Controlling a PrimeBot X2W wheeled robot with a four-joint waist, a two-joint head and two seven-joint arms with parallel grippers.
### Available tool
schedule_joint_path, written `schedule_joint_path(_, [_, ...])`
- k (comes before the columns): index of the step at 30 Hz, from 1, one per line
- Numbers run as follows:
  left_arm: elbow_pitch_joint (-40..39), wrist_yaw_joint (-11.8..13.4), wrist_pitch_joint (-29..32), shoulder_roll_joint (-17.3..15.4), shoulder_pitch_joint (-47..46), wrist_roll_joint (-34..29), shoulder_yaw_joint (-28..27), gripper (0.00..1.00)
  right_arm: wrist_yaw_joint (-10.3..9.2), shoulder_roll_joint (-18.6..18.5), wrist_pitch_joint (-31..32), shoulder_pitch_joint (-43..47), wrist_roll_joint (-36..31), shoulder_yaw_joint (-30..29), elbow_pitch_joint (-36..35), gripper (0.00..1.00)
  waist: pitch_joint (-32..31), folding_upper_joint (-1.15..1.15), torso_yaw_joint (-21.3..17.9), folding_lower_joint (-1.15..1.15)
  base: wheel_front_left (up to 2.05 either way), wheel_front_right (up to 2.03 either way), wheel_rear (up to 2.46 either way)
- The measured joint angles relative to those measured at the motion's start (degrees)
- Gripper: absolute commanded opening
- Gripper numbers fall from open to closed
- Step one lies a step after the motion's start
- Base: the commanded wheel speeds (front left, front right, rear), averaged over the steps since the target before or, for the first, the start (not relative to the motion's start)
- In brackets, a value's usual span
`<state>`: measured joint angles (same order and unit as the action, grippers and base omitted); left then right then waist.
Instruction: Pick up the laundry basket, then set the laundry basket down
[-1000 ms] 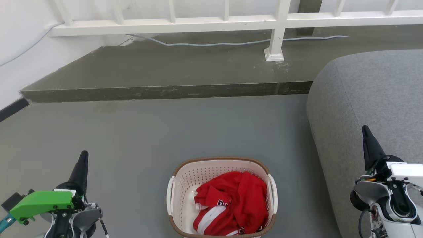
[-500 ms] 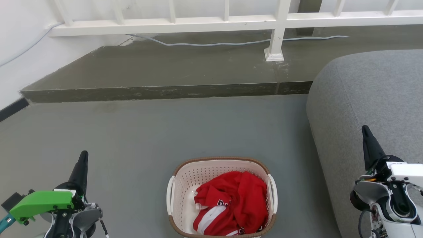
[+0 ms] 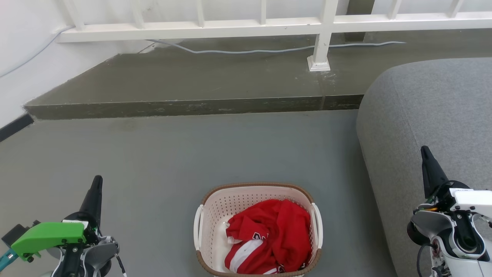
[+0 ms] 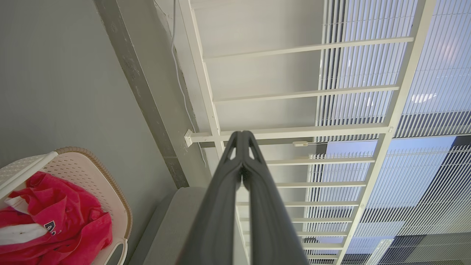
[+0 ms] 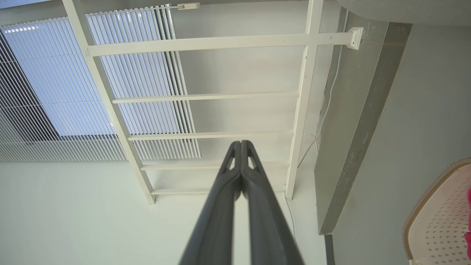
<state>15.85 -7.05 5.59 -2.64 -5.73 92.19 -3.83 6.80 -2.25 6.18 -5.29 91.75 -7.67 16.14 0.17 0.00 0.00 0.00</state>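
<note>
The left gripper (image 3: 97, 180) hangs clenched on nothing, well left of the laundry basket (image 3: 238, 204). The basket sits on the grey floor (image 3: 192, 154), near and central, with a red garment (image 3: 269, 234) inside. Further right, over the grey sofa (image 3: 430, 107), the right gripper (image 3: 424, 150) is clenched and empty.

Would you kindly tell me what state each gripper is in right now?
Left gripper: closed, holding nothing.
Right gripper: closed, holding nothing.

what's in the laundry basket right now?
A crumpled red garment with white trim lies in the laundry basket, covering most of the bottom; a bare strip shows on the robot's left. Anything beneath the cloth is hidden.
</note>
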Motion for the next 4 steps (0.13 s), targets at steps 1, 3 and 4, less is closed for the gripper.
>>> schedule_joint_path(1, [0.0,0.0,0.0,0.0,0.0,0.0,0.0,0.0,0.0,0.0,0.0,0.0,0.0,0.0,0.0,0.0,0.0,0.0,0.0,0.0,0.0,0.0,0.0])
schedule_joint_path(3, [0.0,0.0,0.0,0.0,0.0,0.0,0.0,0.0,0.0,0.0,0.0,0.0,0.0,0.0,0.0,0.0,0.0,0.0,0.0,0.0,0.0,0.0,0.0])
schedule_joint_path(4, [0.0,0.0,0.0,0.0,0.0,0.0,0.0,0.0,0.0,0.0,0.0,0.0,0.0,0.0,0.0,0.0,0.0,0.0,0.0,0.0,0.0,0.0,0.0])
